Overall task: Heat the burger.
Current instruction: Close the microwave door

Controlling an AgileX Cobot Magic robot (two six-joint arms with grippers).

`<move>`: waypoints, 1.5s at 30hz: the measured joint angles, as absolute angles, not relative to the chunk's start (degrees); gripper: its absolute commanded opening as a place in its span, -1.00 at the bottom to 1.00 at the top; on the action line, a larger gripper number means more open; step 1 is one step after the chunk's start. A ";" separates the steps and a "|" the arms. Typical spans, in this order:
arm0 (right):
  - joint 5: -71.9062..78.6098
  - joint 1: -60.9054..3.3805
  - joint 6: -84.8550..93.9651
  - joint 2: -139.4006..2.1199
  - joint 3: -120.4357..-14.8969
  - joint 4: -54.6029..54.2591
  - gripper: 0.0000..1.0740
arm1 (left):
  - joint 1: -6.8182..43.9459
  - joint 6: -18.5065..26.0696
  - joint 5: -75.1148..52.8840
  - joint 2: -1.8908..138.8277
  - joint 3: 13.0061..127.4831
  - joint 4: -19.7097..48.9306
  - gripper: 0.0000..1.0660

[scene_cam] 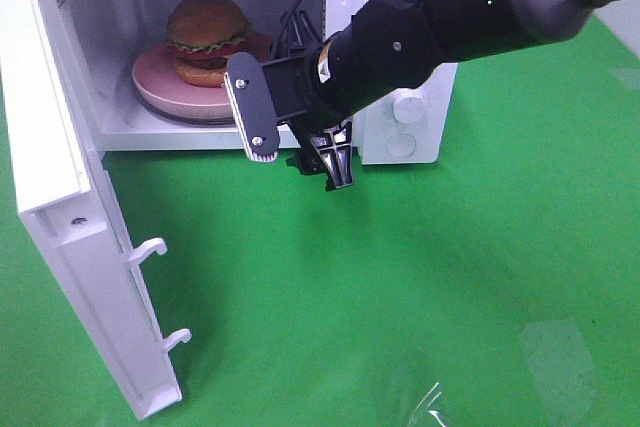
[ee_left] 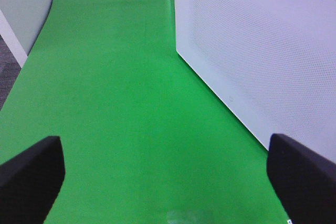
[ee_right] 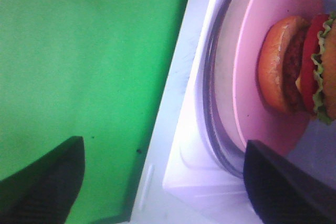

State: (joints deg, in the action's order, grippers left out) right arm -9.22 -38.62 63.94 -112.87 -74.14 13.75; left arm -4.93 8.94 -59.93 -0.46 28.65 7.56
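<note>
In the exterior high view a white microwave [scene_cam: 425,142] stands at the far left part of the worktop, which is covered by a green cloth [scene_cam: 450,297]. Its door [scene_cam: 60,197] is swung wide open toward the left edge, with two latch hooks showing on the inner face. The burger [scene_cam: 207,32] sits upright on a pink plate [scene_cam: 160,87] inside the cavity, around its middle. The right gripper [scene_cam: 302,162] hangs just outside the opening, in front of the cavity's right part, with its fingers parted and nothing between them, clear of both plate and burger. The left arm does not show here. In the left wrist view the left gripper [ee_left: 165,182] hovers over bare green cloth [ee_left: 115,103] with its two dark fingers [ee_left: 29,177] spread wide and empty; a white panel [ee_left: 262,51] with a fine dot pattern stands beside it, and I cannot tell which part of the oven it is. In the right wrist view the right gripper [ee_right: 165,182] also stands spread, pinching nothing. Beyond it the burger [ee_right: 299,72] rests on the pink plate [ee_right: 257,35], which lies on a glass turntable [ee_right: 212,93] just inside the oven's white sill [ee_right: 178,150].
</note>
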 measured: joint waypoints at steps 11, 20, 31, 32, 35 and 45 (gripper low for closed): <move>-9.05 -38.62 51.51 -101.70 -61.82 13.58 0.41 | -4.93 8.94 -59.93 -0.46 28.65 7.56 0.94; -9.57 -38.62 38.22 -90.53 -51.85 11.57 0.41 | -4.93 8.94 -59.93 -0.46 28.65 7.56 0.94; -17.25 -38.62 18.33 -78.95 -45.84 9.05 0.41 | -4.93 8.94 -59.93 -0.46 28.65 7.56 0.94; -20.40 -38.62 14.21 -76.60 -45.44 9.05 0.41 | -4.93 8.94 -59.93 -0.46 28.65 7.56 0.94; -24.58 -38.62 10.94 -74.37 -45.44 9.00 0.41 | -4.93 8.94 -59.93 -0.46 28.65 7.56 0.94; -41.88 -38.62 2.46 -63.66 -45.32 9.00 0.41 | -4.93 8.94 -59.93 -0.46 28.65 7.56 0.94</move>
